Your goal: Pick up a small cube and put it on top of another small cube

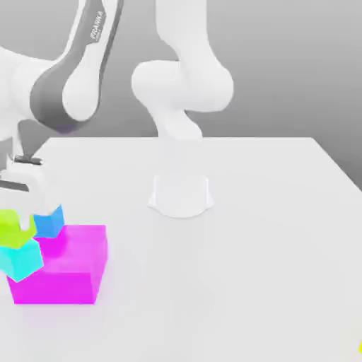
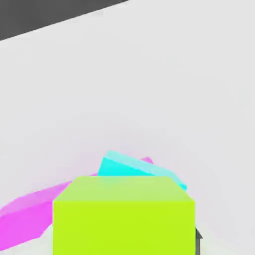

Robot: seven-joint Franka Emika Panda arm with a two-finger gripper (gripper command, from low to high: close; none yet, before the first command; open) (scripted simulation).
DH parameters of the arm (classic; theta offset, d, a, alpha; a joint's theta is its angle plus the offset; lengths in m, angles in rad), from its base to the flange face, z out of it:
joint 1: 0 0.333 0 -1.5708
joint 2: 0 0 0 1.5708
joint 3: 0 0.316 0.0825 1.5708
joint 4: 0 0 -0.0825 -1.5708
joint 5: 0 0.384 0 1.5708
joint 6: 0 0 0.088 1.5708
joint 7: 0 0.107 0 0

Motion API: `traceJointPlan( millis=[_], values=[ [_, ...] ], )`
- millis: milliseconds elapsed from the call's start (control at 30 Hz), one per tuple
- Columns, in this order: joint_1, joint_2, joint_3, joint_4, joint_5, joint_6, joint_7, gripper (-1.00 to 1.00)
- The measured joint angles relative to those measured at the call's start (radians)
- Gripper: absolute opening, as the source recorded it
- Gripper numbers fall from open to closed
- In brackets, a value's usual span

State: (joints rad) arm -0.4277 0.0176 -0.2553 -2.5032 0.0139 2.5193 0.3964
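Lime cube (image 1: 12,226) sits on the light cyan cube (image 1: 21,260) at the exterior view's left edge, the cyan one on the front-left part of the big magenta block's top; a deeper blue cube (image 1: 49,220) rests on the magenta block just behind. Gripper (image 1: 27,212) is directly at the lime cube, one finger (image 1: 28,225) down along the side of it that faces the blue cube. Cannot tell from either view whether the jaws stand apart or clamp the cube. In the hand view the lime cube (image 2: 123,216) looms close, with the cyan cube (image 2: 134,169) and magenta block (image 2: 30,214) just beyond. Judgement: stack looks placed but offset, the lime cube overhanging toward the exterior view's left. Risks: a finger dragging on the lime cube as the hand lifts could tip or slide it off; a sideways retreat could knock the blue cube; the overhang alone might let it topple.
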Motion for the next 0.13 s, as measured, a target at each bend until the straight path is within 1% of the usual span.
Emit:
traceJointPlan(
  millis=[133],
  values=[
    [-0.035, 0.012, 0.008, -0.004, 0.002, 0.016, -0.002, 1.0]
  ],
)
